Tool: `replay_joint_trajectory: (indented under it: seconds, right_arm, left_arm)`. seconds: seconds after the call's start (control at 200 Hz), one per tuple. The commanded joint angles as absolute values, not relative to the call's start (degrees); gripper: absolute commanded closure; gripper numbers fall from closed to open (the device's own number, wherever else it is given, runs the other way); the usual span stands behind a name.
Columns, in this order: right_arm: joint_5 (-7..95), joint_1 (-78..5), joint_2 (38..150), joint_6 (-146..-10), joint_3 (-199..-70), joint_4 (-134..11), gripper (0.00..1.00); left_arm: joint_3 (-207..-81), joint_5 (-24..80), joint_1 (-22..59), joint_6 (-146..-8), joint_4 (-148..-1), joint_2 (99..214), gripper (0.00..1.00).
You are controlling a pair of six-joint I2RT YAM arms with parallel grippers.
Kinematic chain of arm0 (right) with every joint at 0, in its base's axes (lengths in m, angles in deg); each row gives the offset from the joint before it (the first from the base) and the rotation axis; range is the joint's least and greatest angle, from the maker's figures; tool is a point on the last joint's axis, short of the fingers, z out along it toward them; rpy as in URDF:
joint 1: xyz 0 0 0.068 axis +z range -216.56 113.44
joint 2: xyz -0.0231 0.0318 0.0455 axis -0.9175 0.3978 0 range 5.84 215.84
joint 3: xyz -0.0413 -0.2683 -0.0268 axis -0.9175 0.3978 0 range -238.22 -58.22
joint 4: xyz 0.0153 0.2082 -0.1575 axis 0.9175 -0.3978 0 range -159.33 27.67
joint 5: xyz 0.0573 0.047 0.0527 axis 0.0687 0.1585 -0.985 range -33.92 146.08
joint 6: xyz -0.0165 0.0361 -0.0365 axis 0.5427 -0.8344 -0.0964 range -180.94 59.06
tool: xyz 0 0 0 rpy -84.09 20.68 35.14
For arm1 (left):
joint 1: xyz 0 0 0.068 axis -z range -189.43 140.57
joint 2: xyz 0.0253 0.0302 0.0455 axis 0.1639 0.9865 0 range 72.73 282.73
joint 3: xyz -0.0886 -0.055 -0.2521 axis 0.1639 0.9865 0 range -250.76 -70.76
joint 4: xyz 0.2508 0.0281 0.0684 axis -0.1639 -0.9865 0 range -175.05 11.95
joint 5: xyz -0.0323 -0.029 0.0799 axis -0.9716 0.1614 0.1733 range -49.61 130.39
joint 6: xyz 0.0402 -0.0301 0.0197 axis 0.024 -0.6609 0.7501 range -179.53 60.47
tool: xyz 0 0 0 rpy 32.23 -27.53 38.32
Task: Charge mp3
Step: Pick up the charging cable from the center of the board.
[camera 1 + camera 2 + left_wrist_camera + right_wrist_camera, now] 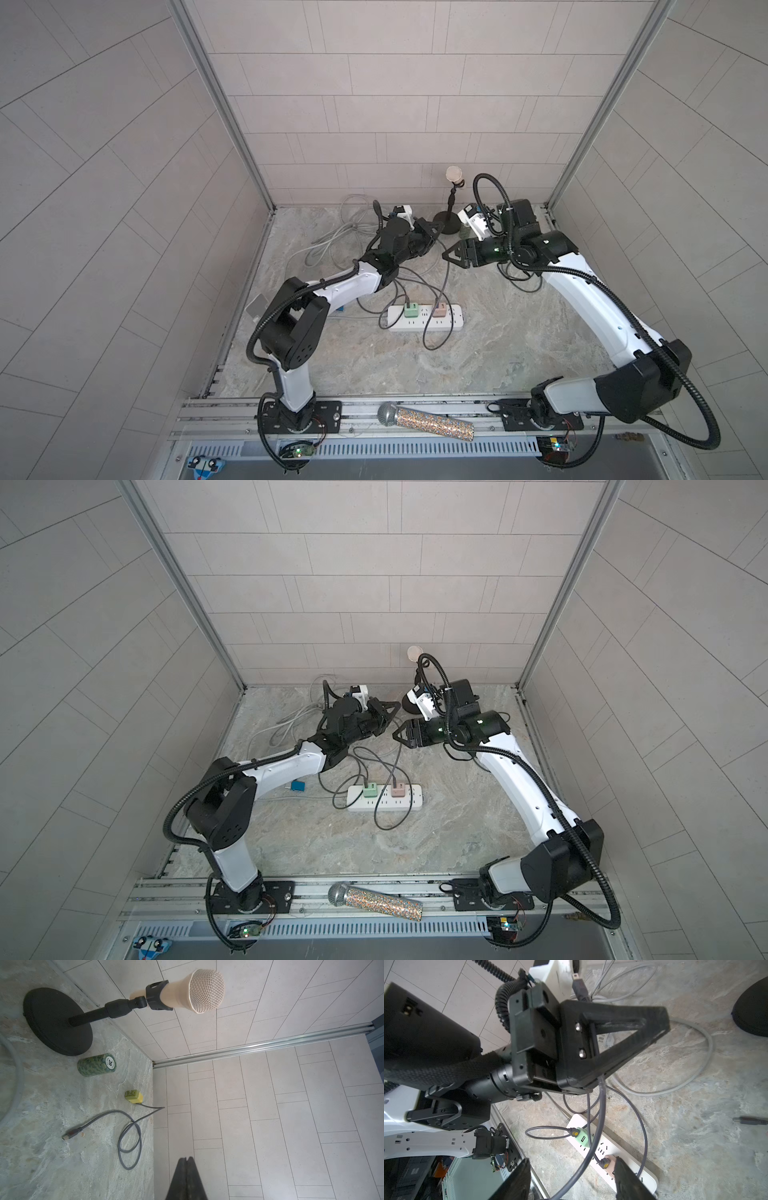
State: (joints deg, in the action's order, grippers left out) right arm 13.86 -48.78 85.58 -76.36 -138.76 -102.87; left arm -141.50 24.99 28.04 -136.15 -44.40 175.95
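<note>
Two-armed reach to the back of a marbled surface (498, 353), tips almost meeting. Pinches a grey charging cable (603, 1093) in the left claw (660, 1022), clenched tight just behind a small plug (578, 985) poking out past the grip. Holds the right claw (446, 254) just beside it, spread wide and gripping nothing. Below, more grey cabling plugged into a green adapter (411, 309) and a pink adapter (439, 309), side by side on a white power strip (424, 323). Shows the yellow-green mp3 player (134, 1096) only from the left wrist camera: flat on the surface, close to the wall near a back corner, apart from both claws. Near it, a stack of green poker chips (96, 1065) and the round black base (56, 1022) of a stand carrying a beige microphone (199, 991). Second grey cable (112, 1111) at the player's edge, plugged in or merely touching: impossible to tell; its loose plug (69, 1134) on bare stone. Glittery microphone (428, 422) lying along the front rail.
</note>
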Motion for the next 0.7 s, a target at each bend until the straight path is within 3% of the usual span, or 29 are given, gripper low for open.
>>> replay_joint_trajectory:
  seconds: [0.0, 0.245, 0.365, 0.445, 0.575, 0.61, 0.635, 0.695]
  right_arm:
    - [14.57, -48.77, 86.68, -75.73, -138.56, -102.66, 0.40]
    - [16.40, -48.78, 89.85, -74.65, -140.69, -103.33, 0.46]
    - [17.20, -48.78, 91.06, -74.74, -142.33, -103.26, 0.54]
    - [16.80, -48.72, 91.82, -74.83, -143.58, -103.38, 0.65]
    - [17.09, -47.87, 91.51, -73.76, -144.45, -105.39, 0.99]
    - [17.88, -47.23, 91.01, -73.09, -144.29, -106.02, 1.00]
    - [19.04, -46.70, 90.53, -72.55, -144.14, -106.67, 1.00]
    - [21.37, -45.92, 88.68, -71.28, -143.24, -108.11, 1.00]
  left_arm:
    - [-141.87, 24.70, 28.65, -135.57, -41.70, 173.73, 1.00]
    - [-141.08, 24.40, 29.59, -136.17, -40.87, 172.74, 1.00]
    - [-140.58, 24.42, 30.36, -135.89, -40.87, 172.23, 1.00]
    - [-139.88, 24.40, 30.81, -135.99, -40.79, 172.26, 1.00]
    - [-138.60, 24.81, 31.64, -135.82, -40.21, 172.10, 1.00]
    - [-138.61, 24.53, 31.94, -135.67, -40.08, 172.19, 1.00]
    - [-138.59, 24.15, 32.11, -135.50, -40.10, 172.21, 0.97]
    - [-137.69, 23.72, 31.75, -135.79, -40.19, 171.53, 0.78]
